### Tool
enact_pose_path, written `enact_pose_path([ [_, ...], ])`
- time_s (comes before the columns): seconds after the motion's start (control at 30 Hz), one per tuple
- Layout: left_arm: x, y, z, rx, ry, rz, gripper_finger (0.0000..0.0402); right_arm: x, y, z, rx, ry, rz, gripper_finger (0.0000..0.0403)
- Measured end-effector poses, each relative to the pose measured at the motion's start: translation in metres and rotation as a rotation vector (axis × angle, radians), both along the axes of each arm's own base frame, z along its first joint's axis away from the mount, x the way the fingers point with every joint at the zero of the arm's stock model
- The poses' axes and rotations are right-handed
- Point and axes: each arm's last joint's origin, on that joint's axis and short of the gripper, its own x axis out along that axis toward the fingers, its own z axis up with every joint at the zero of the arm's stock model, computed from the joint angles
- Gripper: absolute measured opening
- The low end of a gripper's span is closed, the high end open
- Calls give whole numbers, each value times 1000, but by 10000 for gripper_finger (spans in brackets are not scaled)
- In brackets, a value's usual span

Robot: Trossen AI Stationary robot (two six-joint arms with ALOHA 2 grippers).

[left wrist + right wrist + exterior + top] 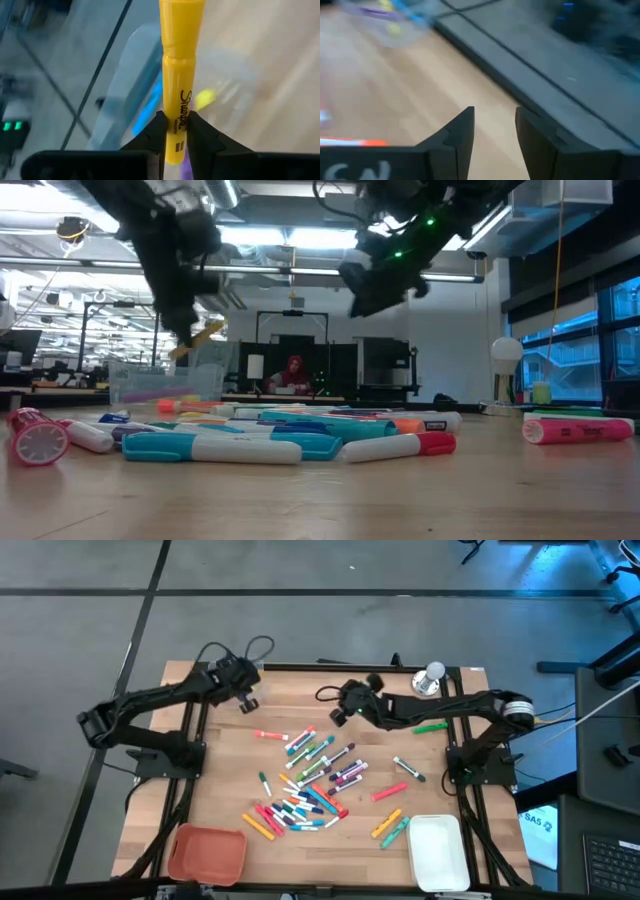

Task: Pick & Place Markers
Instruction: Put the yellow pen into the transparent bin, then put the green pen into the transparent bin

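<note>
Many coloured markers (310, 780) lie scattered on the middle of the wooden table (220, 770); in the low view they lie across the foreground (230, 442). My left gripper (247, 698) hangs above the table's far left part, shut on a yellow highlighter (179, 65), which also shows in the low view (205, 335). A clear container (160, 385) with a few markers in it stands below it. My right gripper (340, 712) hovers over the far middle of the table, open (495, 135), with nothing between its fingers. My left gripper pinches the yellow highlighter's barrel (175, 125) between its two fingers, near one end. The rest of the highlighter sticks out forward past the fingertips. It hangs tilted and clear of the table (205, 335), the fingers slanting downward.
A white globe lamp (432, 678) stands at the far right. A green marker (432, 726) lies alone under the right arm. A red tray (207, 852) sits at the near left and a white tray (438, 850) at the near right.
</note>
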Motion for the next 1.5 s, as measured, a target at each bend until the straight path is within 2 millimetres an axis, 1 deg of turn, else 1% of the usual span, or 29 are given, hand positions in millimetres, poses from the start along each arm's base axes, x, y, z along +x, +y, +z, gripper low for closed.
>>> enact_pose_path([
  [0.1, -14, 18, -8, -27, 43, 83, 60, -14, 12, 15, 1, -18, -32, 142],
  [0.17, -20, 27, -13, -44, 49, 119, 65, -23, 21, 23, 8, -29, -42, 142],
  [0.27, -25, 34, -19, -82, 37, 160, 77, -34, 35, 30, 15, -36, -57, 142],
  [0.37, -24, 36, -25, -127, 26, 139, 96, -49, 48, 38, -8, -35, -99, 142],
  [0.47, -18, 37, -26, -150, 13, 119, 121, -73, 60, 40, -72, -13, -224, 142],
  [0.53, -16, 36, -27, -147, 22, 116, 138, -91, 67, 38, -64, -1, -278, 142],
  [0.6, -12, 36, -26, -126, 37, 125, 153, -105, 71, 34, 1, 58, -287, 142],
  [0.67, -6, 35, -20, -94, 29, 130, 166, -114, 72, 28, 116, 168, -263, 142],
  [0.77, 10, 32, -6, -69, -25, 86, 177, -121, 66, 18, 197, 406, -148, 142],
  [0.83, 24, 27, 7, -50, -78, 38, 179, -123, 58, 12, 290, 514, -72, 142],
  [0.93, 50, 12, 27, -52, -190, -44, 177, -126, 39, 9, 480, 557, -43, 143],
  [1.03, 72, -10, 40, -87, -280, -172, 173, -135, 17, 8, 563, 621, -67, 143],
  [1.13, 89, -35, 42, -112, -303, -295, 171, -144, -5, 4, 616, 709, -76, 143],
  [1.27, 99, -63, 41, -109, -270, -381, 171, -144, -26, -8, 692, 782, -74, 146],
  [1.4, 104, -84, 40, -57, -214, -407, 167, -137, -39, -26, 725, 913, -12, 159],
  [1.5, 104, -96, 40, -8, -174, -399, 164, -130, -43, -42, 744, 1028, 69, 174],
])
